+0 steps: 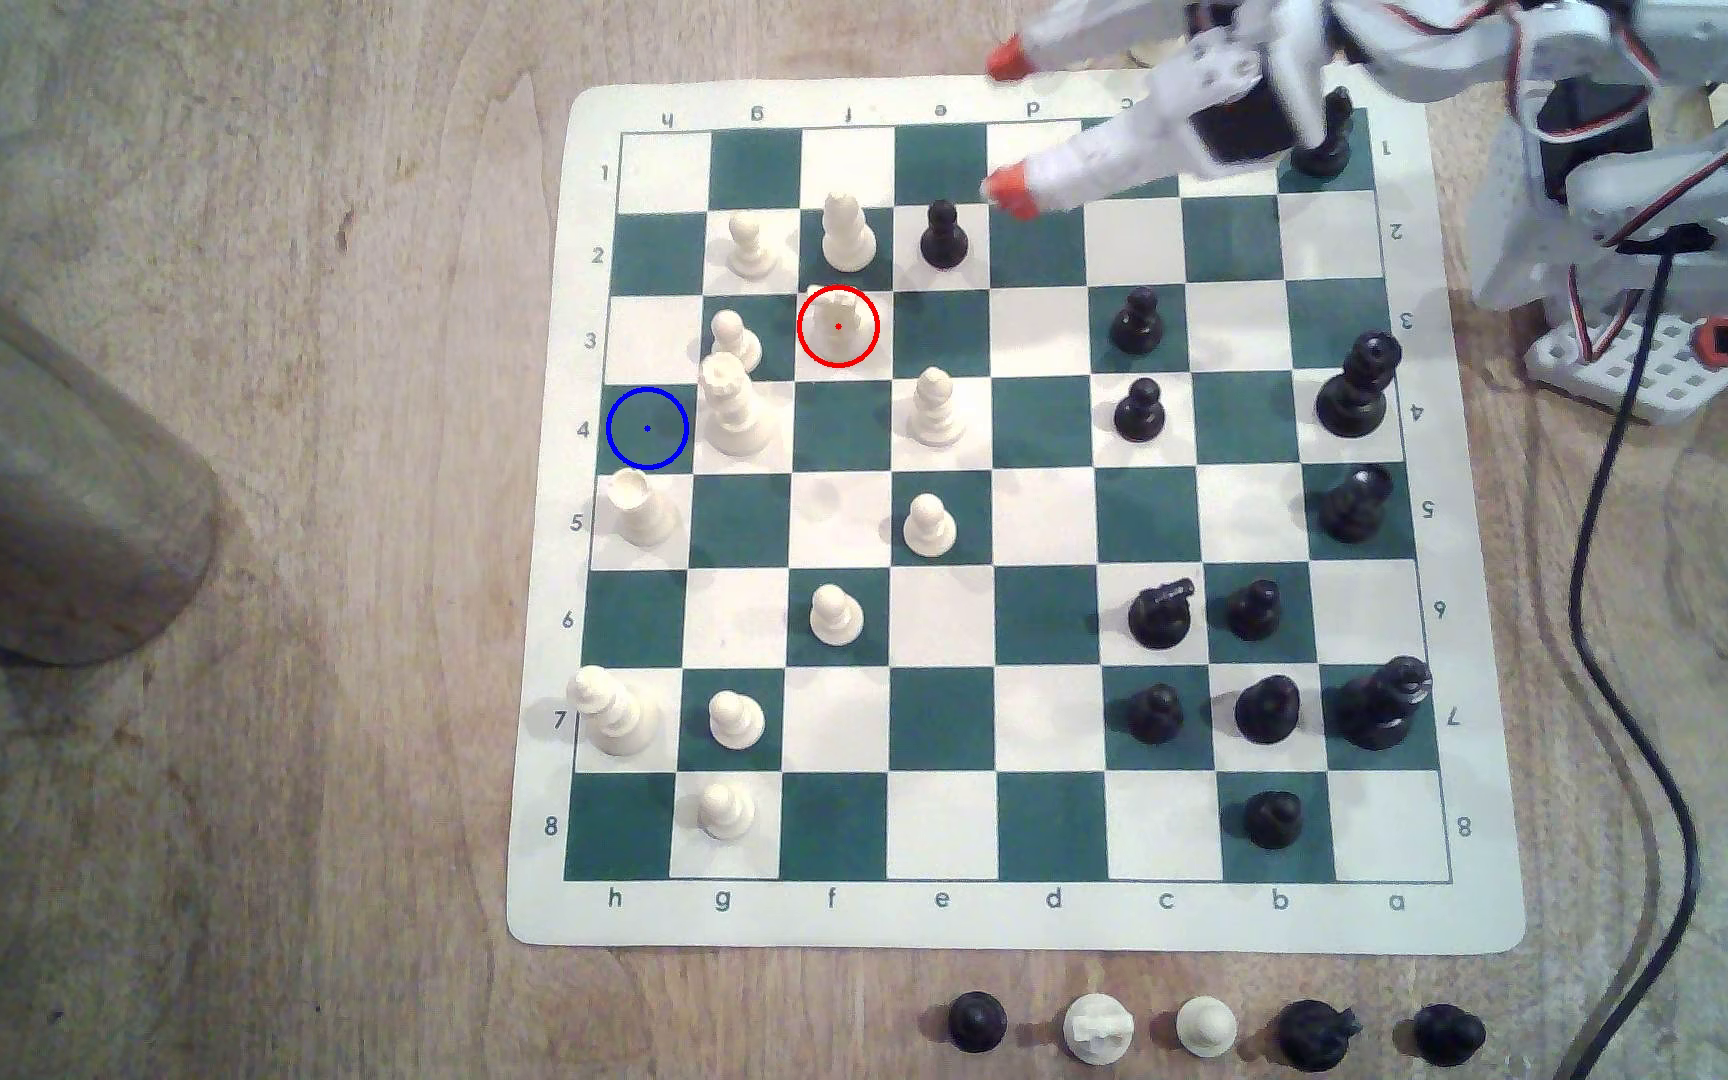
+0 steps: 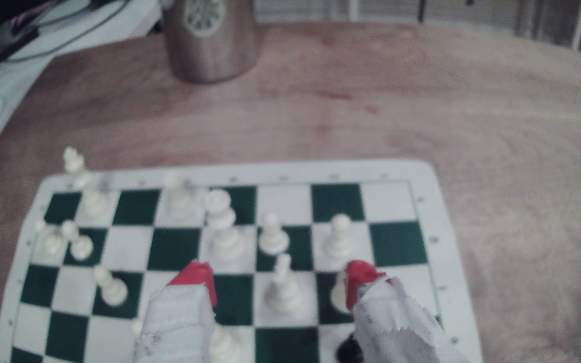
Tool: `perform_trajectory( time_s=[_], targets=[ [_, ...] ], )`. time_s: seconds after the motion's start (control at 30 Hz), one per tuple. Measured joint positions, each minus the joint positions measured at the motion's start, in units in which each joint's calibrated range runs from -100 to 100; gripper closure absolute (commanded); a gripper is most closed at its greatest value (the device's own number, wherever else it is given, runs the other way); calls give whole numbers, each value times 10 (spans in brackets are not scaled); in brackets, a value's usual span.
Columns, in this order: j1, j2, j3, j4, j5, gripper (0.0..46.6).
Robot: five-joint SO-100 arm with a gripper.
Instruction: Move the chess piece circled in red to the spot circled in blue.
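While upright, the chess piece shows no clear heading.

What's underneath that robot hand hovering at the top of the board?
Below the open hand lie bare squares of the chessboard, with a black pawn close beside one red fingertip. The squares under the arm itself are covered.

Ext. view: chess piece on board, spot lower-left of it, 5 pieces below board.
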Motion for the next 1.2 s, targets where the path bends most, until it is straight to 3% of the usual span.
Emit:
perform_trajectory(
  time_s=[0.37,0.5,0.6,0.8,1.2],
  targets=[
    [-1,347,-177,-41,-67,259],
    [-3,427,-258,-22,-79,268],
    [-2,469,-298,-9,-84,301],
    [-2,557,-357,-4,-83,281],
    [-8,635,-412,-2,-84,315]
  ],
)
